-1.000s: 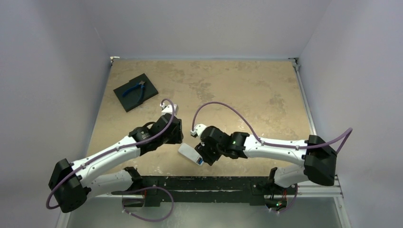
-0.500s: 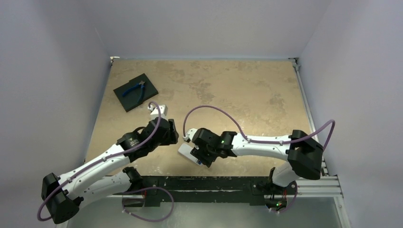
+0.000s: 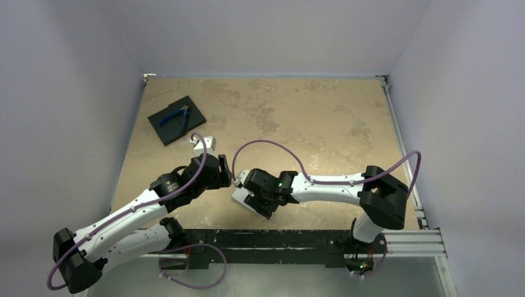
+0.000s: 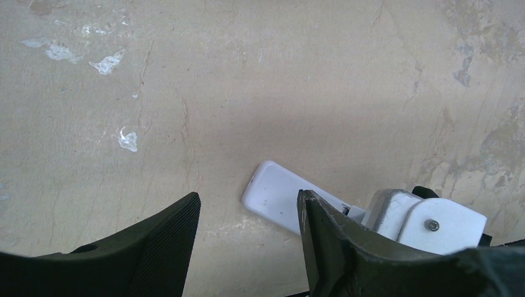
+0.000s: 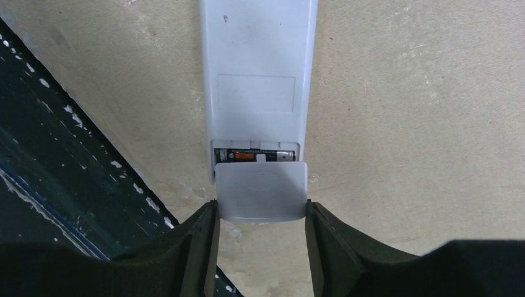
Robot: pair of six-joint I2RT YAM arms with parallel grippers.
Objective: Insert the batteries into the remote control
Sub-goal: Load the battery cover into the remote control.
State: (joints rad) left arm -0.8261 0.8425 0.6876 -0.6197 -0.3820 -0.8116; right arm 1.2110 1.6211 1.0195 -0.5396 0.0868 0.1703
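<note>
The remote control [image 5: 257, 55] lies face down on the table, its plain white back up; it also shows at the remote's corner [image 4: 278, 195] and under the arms [image 3: 242, 197]. Its loose battery cover [image 5: 261, 190] sits partly over the compartment, and my right gripper [image 5: 261, 213] is shut on the cover's two sides. One dark battery [image 5: 254, 155] with an orange mark shows in the gap above the cover. My left gripper [image 4: 249, 204] is open and empty, just left of the remote's far end.
A black square pad [image 3: 186, 108] with blue-handled pliers [image 3: 175, 117] lies at the back left. The dark mounting rail [image 5: 49, 161] runs along the table's front edge, close beside the remote.
The left gripper's jaws have opened wider and it has drawn slightly left and nearer. The right wrist has come down over the remote's near end.
</note>
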